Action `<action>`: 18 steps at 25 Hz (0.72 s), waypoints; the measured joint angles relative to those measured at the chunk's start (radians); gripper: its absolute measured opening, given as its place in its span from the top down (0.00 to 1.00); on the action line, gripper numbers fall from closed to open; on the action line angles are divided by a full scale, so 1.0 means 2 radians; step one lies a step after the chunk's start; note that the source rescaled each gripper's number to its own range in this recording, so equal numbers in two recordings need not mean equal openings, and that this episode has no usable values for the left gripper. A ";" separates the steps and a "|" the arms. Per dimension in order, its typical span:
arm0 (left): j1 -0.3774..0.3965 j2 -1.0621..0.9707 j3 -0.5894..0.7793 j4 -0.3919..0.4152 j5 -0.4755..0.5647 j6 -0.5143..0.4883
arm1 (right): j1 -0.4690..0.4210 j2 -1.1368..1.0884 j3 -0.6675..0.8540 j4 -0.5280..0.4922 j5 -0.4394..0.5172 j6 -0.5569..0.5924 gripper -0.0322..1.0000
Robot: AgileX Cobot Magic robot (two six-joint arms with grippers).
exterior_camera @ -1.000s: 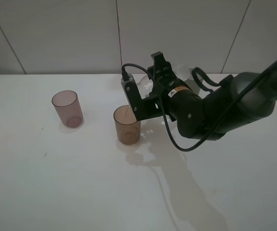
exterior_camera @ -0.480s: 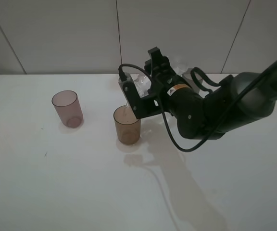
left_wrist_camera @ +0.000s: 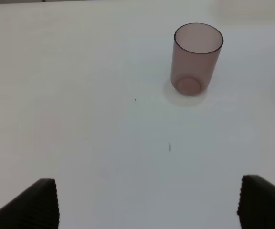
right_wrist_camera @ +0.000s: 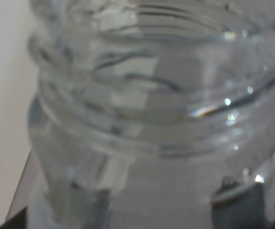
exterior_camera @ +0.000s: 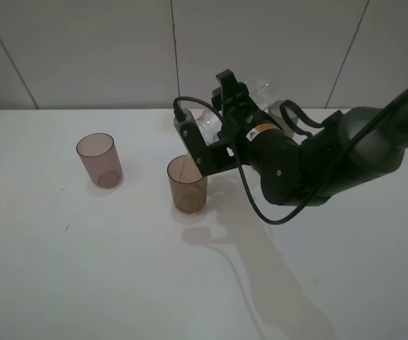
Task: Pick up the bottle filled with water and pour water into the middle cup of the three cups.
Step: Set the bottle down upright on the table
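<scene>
The brown-orange middle cup (exterior_camera: 187,185) stands upright at the table's centre. The pinkish-mauve cup (exterior_camera: 99,159) stands to its left and also shows in the left wrist view (left_wrist_camera: 196,58). The dark grey cup is hidden. My right gripper (exterior_camera: 217,133) is shut on the clear bottle (exterior_camera: 207,127) and holds it tilted, neck down-left, just above the middle cup's far right rim. The bottle's threaded neck (right_wrist_camera: 152,95) fills the right wrist view. My left gripper (left_wrist_camera: 147,183) is open and empty over bare table, short of the pinkish cup.
The white table (exterior_camera: 83,269) has the right arm's shadow on it in front of the middle cup (exterior_camera: 211,230). The bulky right arm (exterior_camera: 317,163) covers the table's back right. A tiled wall (exterior_camera: 83,49) rises behind the table's back edge.
My right gripper has tipped the bottle further and shifted it slightly up and left over the middle cup. The cups have not moved.
</scene>
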State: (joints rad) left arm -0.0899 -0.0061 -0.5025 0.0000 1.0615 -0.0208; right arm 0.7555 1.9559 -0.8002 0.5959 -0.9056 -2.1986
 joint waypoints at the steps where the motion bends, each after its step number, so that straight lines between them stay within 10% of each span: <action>1: 0.000 0.000 0.000 0.000 0.000 0.000 | 0.000 0.002 0.000 -0.001 -0.003 -0.003 0.95; 18: 0.000 0.000 0.000 0.000 0.000 0.000 | 0.000 0.012 0.000 -0.034 -0.049 -0.044 0.95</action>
State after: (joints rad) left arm -0.0899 -0.0061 -0.5025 0.0000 1.0615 -0.0208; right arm 0.7555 1.9797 -0.8002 0.5278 -1.0030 -2.2858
